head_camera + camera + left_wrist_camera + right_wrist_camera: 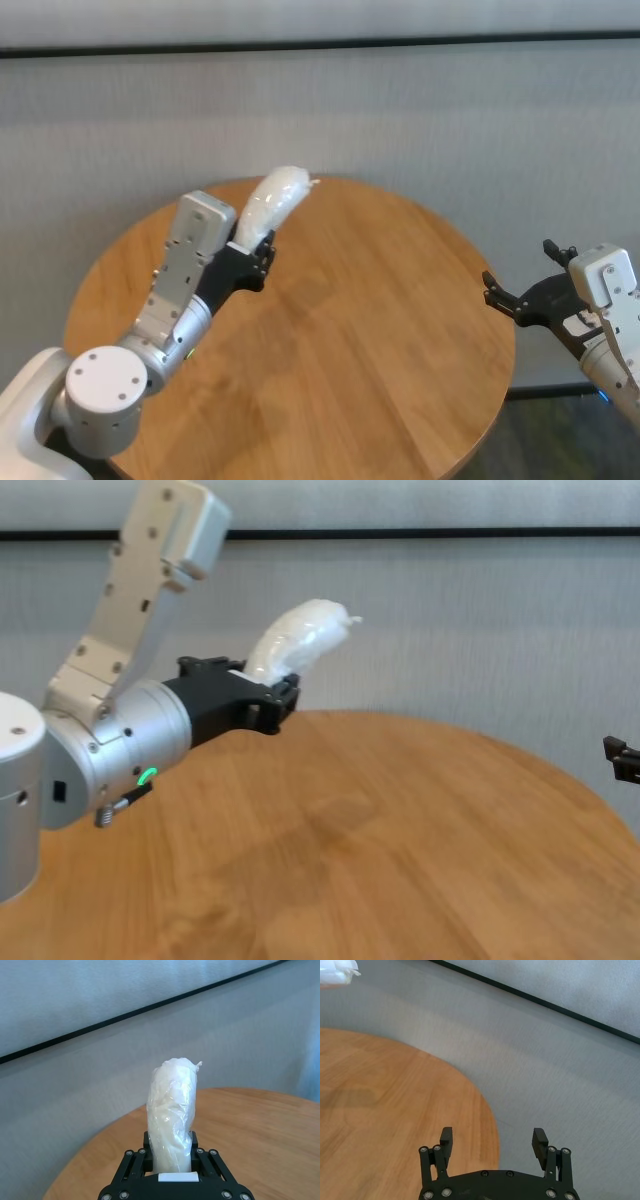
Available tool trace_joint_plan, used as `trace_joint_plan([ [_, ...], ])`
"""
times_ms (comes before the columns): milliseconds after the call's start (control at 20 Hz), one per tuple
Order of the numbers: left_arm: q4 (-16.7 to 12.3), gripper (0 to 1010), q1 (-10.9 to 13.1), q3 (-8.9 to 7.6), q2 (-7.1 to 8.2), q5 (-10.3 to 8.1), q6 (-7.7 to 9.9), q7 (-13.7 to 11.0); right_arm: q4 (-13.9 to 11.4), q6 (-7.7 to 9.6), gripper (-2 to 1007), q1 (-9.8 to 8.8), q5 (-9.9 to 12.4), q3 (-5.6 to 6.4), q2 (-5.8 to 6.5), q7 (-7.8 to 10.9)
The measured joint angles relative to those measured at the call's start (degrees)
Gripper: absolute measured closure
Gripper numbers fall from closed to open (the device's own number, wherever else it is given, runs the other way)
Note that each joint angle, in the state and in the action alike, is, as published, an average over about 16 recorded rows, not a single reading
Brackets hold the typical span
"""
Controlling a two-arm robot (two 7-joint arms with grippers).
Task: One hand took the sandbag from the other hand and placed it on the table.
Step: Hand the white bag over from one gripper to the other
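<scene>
1. The left gripper [262, 255], on the green-lit wrist, is clamped shut on the bottom end of the sandbag [270, 203]. It holds the bag up in the air above the table [380, 330], over the far left part of the top.
2. From those fingers the sandbag runs up and away toward about one o'clock in the head view. Its long axis leans to the robot's right, and the small twisted tip is the free end farthest from the grip.
3. The free upper half of the bag is bare; only the lower end sits between the fingers, as the left wrist view shows.
4. The right gripper [528, 297] hangs off the table's right edge with its fingers spread wide and nothing between them.
5. From the right gripper the sandbag lies toward about ten o'clock in the head view, well apart, with most of the tabletop between them.
6. Judgement: the handover is not yet made. The left gripper needs to carry the bag across the table for the right gripper to close on the free upper end.
</scene>
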Motion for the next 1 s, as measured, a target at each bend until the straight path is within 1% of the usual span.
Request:
trace_joint_plan([
  [300,-2.22,599,-0.17,1.35,-0.17,1.66,-0.2,-2.4,0.0,0.0,4,0.0,0.0,0.0,0.0,0.0],
  [500,-3.55,599,-0.18,1.96,-0.43,2.3,-0.33,-3.93,0.0,0.0,4,0.0,0.0,0.0,0.0,0.0],
  [750,-4.92,599,-0.05,2.13,-0.89,2.62,-0.39,-5.51,0.0,0.0,4,0.0,0.0,0.0,0.0,0.0],
  [1000,-5.52,599,0.11,1.91,-1.31,2.81,-0.14,-6.78,0.0,0.0,4,0.0,0.0,0.0,0.0,0.0],
])
